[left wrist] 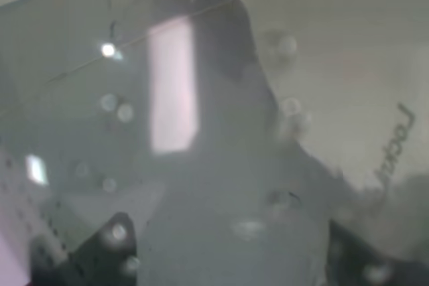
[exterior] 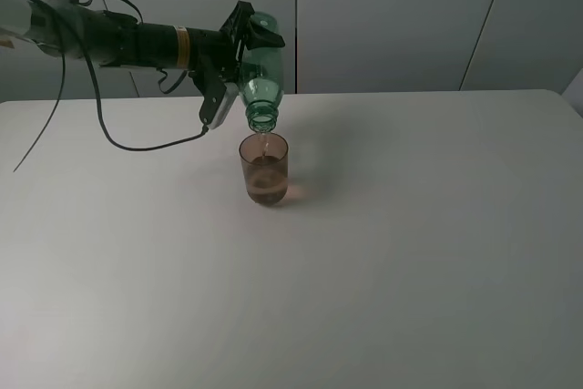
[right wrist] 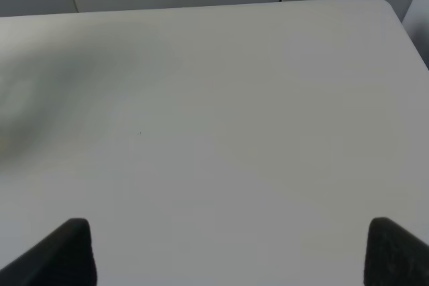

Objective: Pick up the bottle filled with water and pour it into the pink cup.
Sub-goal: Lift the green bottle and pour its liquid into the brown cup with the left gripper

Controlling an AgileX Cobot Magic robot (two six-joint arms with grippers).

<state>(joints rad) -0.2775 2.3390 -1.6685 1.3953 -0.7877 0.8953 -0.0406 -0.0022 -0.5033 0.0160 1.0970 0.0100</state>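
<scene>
In the exterior high view the green bottle (exterior: 261, 75) hangs upside down, its open threaded neck pointing down just above the pink cup (exterior: 264, 168). My left gripper (exterior: 244, 52) is shut on the bottle's body, the arm reaching in from the left. A thin stream runs from the neck into the cup, which holds some liquid. The left wrist view is filled by the blurred, droplet-covered bottle (left wrist: 201, 152) wall. My right gripper (right wrist: 228, 252) shows only in its wrist view, its two dark fingertips (right wrist: 60, 252) wide apart over bare table, holding nothing.
The white table (exterior: 410, 252) carries only the cup. A black cable (exterior: 137, 143) droops from the left arm down toward the tabletop. Pale wall panels stand behind the table's far edge.
</scene>
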